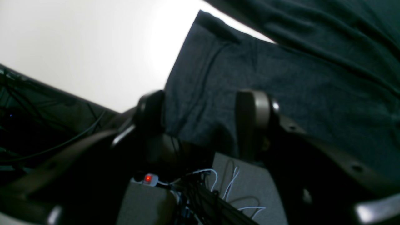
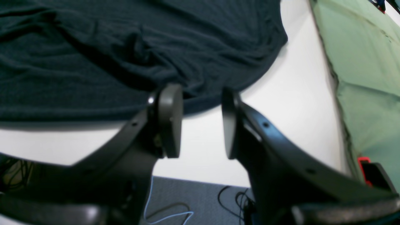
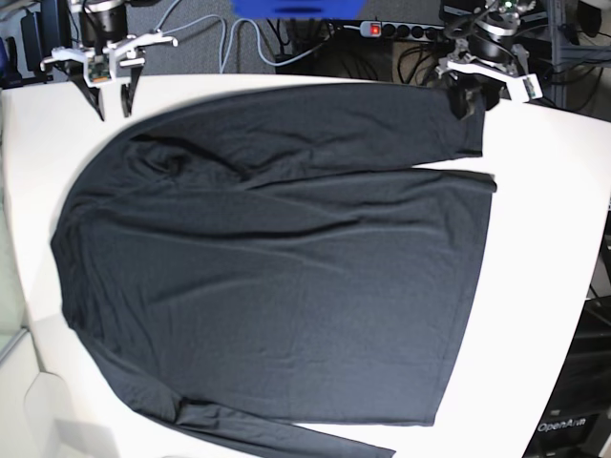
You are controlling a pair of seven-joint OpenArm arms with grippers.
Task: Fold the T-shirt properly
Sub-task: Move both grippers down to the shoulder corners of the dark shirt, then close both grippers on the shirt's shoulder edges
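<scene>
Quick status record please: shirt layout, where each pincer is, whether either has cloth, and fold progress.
garment: black long-sleeved T-shirt, spread flat and unfolded on the white table
upper sleeve: lies along the far table edge, cuff toward the left pincer
left pincer: open, sleeve cuff between its fingers, not clamped
right pincer: open, over bare table just beside the shirt edge, holding nothing
fold progress: none visible
off table: power strip and cables behind

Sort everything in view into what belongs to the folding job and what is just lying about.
Job: T-shirt; left gripper; right gripper.
Lying about: table; power strip; green cloth; loose cables.
</scene>
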